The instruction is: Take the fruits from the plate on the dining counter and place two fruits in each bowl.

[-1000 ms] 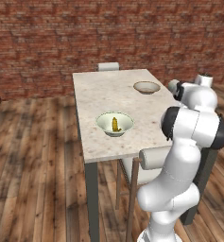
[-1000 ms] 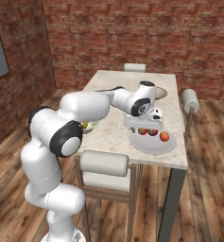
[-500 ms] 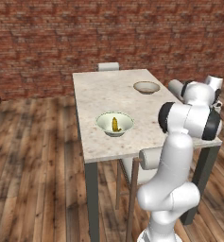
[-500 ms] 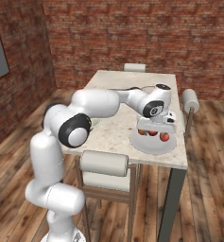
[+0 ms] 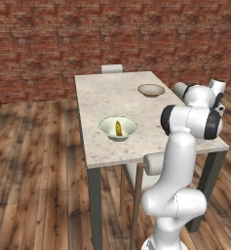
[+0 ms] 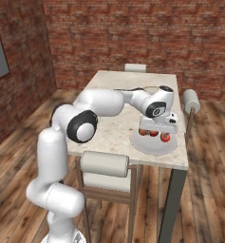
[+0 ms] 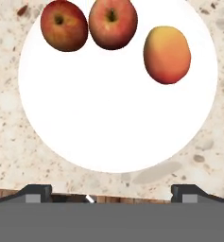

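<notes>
Three fruits (image 7: 113,23) on plate (image 7: 113,118), gripper (image 7: 111,191) open above

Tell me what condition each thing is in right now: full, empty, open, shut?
plate: holds three fruits, all near one edge.
two apples: on the plate, side by side, stems up.
orange-yellow fruit: on the plate, apart from the apples.
pale green-white bowl: holds one yellow fruit.
tan-brown bowl: empty.
gripper: open, holding nothing, above the plate.
</notes>
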Available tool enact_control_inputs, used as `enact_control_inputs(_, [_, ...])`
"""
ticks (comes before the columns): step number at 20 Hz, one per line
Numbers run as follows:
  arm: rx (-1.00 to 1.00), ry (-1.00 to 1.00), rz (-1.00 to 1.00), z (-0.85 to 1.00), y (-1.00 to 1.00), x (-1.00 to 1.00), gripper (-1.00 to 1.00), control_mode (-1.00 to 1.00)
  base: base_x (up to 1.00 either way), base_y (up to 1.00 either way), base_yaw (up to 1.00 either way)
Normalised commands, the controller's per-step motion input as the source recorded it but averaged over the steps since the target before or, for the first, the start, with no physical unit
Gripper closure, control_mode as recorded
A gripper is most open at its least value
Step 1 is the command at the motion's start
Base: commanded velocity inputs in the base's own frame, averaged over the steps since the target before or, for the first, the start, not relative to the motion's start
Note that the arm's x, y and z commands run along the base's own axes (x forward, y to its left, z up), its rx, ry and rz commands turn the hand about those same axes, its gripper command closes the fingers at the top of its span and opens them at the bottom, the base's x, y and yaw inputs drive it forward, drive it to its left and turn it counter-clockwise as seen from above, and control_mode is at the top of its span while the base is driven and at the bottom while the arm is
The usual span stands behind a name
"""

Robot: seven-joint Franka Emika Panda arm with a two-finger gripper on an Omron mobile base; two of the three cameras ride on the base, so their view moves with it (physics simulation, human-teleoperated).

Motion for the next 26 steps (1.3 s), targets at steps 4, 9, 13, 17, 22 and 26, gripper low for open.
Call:
enact_control_inputs(4, [0.03,0.0,0.0,-0.22,-0.23,0.34,-1.0,-1.0,0.0,0.0,0.0])
enact_control_inputs(9, [0.03,0.0,0.0,-0.28,-0.32,0.4,-1.0,-1.0,0.0,0.0,0.0])
enact_control_inputs(13, [0.02,0.0,0.0,-0.17,-0.2,0.4,-1.0,-1.0,0.0,0.0,0.0])
enact_control_inputs(17, [0.0,0.0,0.0,-0.01,-0.02,0.36,-1.0,-1.0,0.0,0.0,0.0])
enact_control_inputs(22, [0.0,0.0,0.0,-0.12,0.0,0.38,-1.0,-1.0,0.0,0.0,0.0])
enact_control_inputs(26, [0.01,0.05,0.0,-0.42,0.0,0.05,-1.0,-1.0,0.0,0.0,0.0])
